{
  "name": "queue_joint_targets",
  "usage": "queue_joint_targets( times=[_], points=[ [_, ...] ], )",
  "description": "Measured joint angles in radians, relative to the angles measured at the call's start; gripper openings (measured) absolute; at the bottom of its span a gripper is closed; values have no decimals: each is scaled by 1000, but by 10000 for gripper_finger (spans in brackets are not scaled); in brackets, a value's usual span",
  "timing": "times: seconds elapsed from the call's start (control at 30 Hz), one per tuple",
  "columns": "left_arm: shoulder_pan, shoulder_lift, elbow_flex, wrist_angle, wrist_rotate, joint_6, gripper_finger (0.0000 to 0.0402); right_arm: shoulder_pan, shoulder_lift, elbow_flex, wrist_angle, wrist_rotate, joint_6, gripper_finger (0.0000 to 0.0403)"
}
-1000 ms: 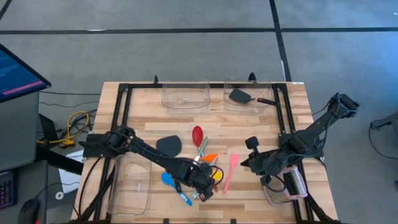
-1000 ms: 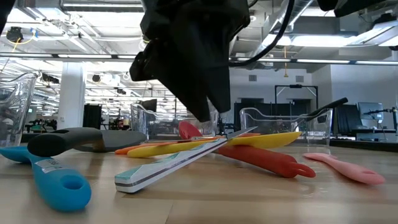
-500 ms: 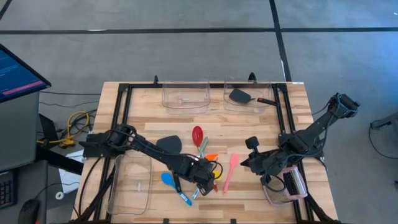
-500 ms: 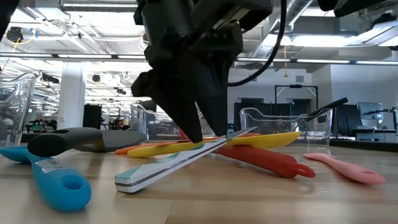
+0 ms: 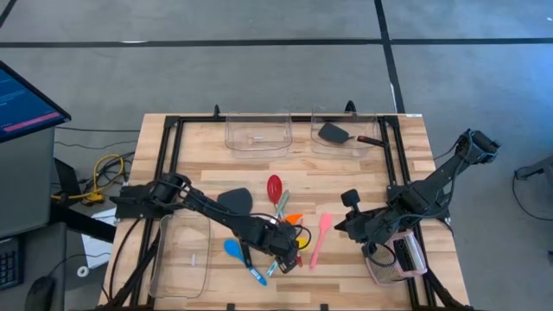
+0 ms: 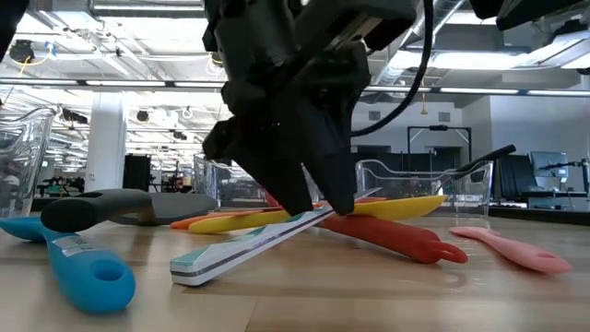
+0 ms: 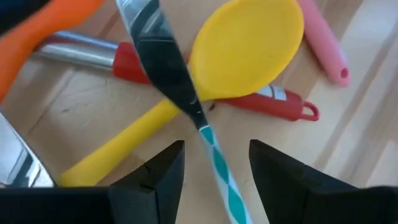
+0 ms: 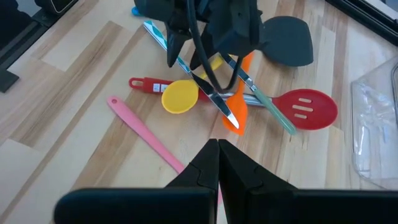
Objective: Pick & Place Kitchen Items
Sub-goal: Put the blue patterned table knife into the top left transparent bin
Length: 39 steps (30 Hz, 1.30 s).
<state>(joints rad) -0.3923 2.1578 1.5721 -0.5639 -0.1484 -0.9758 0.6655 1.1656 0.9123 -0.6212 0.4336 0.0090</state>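
Several utensils lie in a pile at the table's middle: a red slotted spoon (image 5: 274, 187), a black turner (image 5: 235, 201), an orange spatula (image 5: 292, 218), a yellow spoon (image 7: 249, 43), a pink spatula (image 5: 320, 238), a blue spatula (image 5: 233, 250) and a silvery knife with a teal-striped handle (image 7: 214, 163). The knife rests slanted across the yellow spoon (image 6: 406, 205). My left gripper (image 7: 216, 149) is open and low over the pile, one finger on each side of the knife's handle (image 6: 267, 242). My right gripper (image 8: 217, 162) is shut and empty, to the right of the pink spatula.
Two clear bins stand at the far edge (image 5: 257, 134); the right one (image 5: 367, 147) holds a second black turner (image 5: 333, 134). Another clear bin (image 5: 181, 255) sits near left. A grey mesh object with a pink part (image 5: 404, 257) lies under my right arm.
My left gripper has come down onto the pile. Its fingertips, earlier above the knife, now reach down on either side of it. The utensils have stayed where they were.
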Motion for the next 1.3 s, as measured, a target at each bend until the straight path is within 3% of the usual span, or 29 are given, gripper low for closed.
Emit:
queue_joint_targets(
  times=[0.43, 0.73, 0.9, 1.3],
  points=[
    [2, 18, -3, 38, -3, 3, 172, 1, 0, -1, 3, 2, 5, 0],
    [2, 5, -110, 210, -17, -11, 147, 1, 0, -1, 0, 1, 18, 0],
    [4, 4, -113, 208, -10, -16, 118, 1, 0, -1, 0, 1, 18, 0],
    [-2, 2, -115, 204, -10, -1, 8, 1, 0, -1, 0, 1, 18, 0]
  ],
)
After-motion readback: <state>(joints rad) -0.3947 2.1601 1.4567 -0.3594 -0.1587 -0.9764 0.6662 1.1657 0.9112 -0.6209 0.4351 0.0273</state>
